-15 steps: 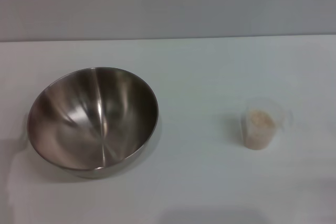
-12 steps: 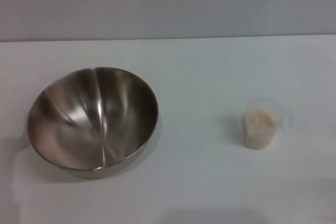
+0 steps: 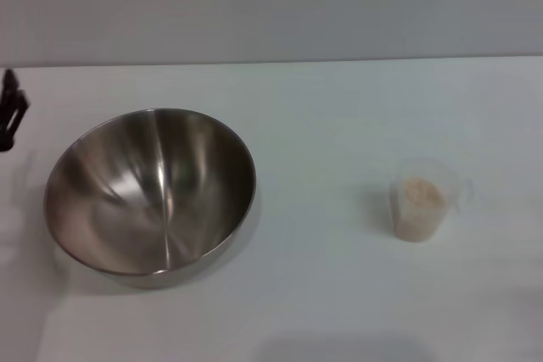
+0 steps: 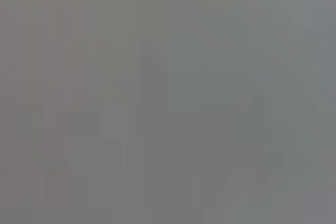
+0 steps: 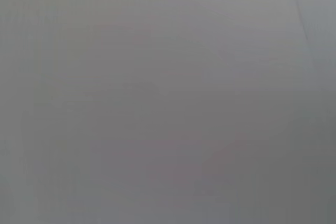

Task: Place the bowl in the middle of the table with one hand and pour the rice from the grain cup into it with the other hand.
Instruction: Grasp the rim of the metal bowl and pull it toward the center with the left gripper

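Observation:
The stainless-steel bowl (image 3: 150,191) stands upright and empty on the left part of the white table (image 3: 322,116) in the head view. The clear grain cup (image 3: 422,197) stands upright on the right, holding pale rice (image 3: 418,196). My left gripper (image 3: 8,112) shows as a black tip at the far left edge, left of and apart from the bowl, holding nothing that I can see. My right gripper is out of view. Both wrist views show only plain grey.
A grey wall (image 3: 271,6) rises behind the table's far edge. A wide stretch of bare tabletop lies between the bowl and the cup.
My left gripper has come into the head view at the far left edge. The bowl and the grain cup have not moved.

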`<state>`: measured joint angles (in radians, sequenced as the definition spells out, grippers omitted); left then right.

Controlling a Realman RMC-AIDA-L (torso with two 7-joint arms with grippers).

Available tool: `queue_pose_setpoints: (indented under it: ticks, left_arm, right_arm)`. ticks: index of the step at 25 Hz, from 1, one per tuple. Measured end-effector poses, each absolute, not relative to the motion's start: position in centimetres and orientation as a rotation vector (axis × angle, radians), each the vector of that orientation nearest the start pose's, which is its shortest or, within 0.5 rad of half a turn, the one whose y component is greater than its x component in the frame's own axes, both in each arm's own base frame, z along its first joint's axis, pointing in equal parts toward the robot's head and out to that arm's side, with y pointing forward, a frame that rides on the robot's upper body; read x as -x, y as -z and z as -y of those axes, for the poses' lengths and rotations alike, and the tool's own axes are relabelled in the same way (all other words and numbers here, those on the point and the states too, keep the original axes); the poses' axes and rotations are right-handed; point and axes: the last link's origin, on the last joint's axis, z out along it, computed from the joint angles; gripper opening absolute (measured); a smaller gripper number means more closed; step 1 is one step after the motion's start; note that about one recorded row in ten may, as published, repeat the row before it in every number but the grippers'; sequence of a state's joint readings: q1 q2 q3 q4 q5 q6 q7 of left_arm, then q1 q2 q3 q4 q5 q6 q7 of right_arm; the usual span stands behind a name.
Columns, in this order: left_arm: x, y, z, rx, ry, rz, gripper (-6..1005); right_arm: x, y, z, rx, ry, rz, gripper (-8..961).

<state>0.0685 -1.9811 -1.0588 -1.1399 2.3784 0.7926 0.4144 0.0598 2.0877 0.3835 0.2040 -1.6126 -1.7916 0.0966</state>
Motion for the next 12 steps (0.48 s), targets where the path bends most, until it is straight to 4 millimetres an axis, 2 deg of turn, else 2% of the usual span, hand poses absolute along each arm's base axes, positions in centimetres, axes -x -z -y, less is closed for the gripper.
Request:
queue_pose_setpoints:
  ticks: [2,6,12]
  left_arm:
    - [26.7,-3.3,-29.6,1.508,0.599,0.483,830]
    - [24.4,-4.8,-31.4,1.664,0.506,0.694,823]
    - [22.8,-5.4,-31.8,1.795,0.441,0.807,813]
  right_arm:
    - [-37.1,-4.0,-16.8,1.086,-0.753,-0.398,821]
    - [-37.1,-4.0,-16.8,1.086,-0.752,-0.398,821]
    - [-37.2,-3.9,-16.9,1.091,-0.747,-0.408,821]
